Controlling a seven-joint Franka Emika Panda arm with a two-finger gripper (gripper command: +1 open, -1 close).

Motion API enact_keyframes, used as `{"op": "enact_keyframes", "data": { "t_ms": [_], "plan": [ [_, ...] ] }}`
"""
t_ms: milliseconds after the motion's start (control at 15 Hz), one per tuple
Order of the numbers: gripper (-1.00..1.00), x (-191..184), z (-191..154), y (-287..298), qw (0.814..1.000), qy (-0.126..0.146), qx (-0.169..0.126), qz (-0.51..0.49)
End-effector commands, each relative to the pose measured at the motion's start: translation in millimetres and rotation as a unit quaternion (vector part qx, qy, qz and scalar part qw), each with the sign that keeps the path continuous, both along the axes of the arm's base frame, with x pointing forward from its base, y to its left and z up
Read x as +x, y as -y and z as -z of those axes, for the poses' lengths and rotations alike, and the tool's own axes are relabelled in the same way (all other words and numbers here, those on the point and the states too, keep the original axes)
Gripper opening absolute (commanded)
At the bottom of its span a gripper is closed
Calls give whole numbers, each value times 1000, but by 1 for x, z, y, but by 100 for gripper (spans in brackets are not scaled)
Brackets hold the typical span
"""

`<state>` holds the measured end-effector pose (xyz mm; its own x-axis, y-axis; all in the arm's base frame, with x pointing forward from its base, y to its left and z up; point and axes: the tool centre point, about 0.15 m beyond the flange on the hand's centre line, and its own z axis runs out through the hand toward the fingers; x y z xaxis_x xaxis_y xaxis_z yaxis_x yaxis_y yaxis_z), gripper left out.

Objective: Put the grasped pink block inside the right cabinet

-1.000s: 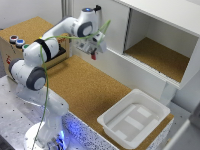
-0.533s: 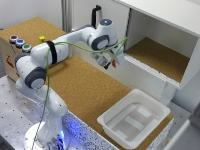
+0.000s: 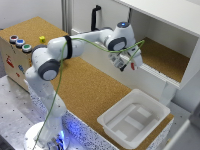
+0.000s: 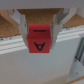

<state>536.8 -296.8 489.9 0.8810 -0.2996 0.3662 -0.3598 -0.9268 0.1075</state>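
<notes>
Before the right cabinet [image 3: 165, 55], white tray [image 3: 132, 120] below.

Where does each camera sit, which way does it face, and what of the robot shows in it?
Exterior view: off the arm, raised, looking down on the arm, the right cabinet and a white tray; the whole arm shows.
Wrist view: on the wrist, looking along the hand at the cabinet's cork floor and white front edge; only the fingers show.
Shared: the hand, the pink block it grips, the cabinet.

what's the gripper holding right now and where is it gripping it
The gripper holds the pink block, one finger on each of two opposite sides.
</notes>
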Motion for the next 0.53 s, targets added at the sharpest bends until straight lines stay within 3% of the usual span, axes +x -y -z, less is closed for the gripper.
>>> {"op": "enact_keyframes", "data": {
  "t_ms": [0,467],
  "plan": [
    [-100,76,13,37,993,-56,61,-82],
    [-100,97,12,53,986,-3,51,-158]
  ]
}}
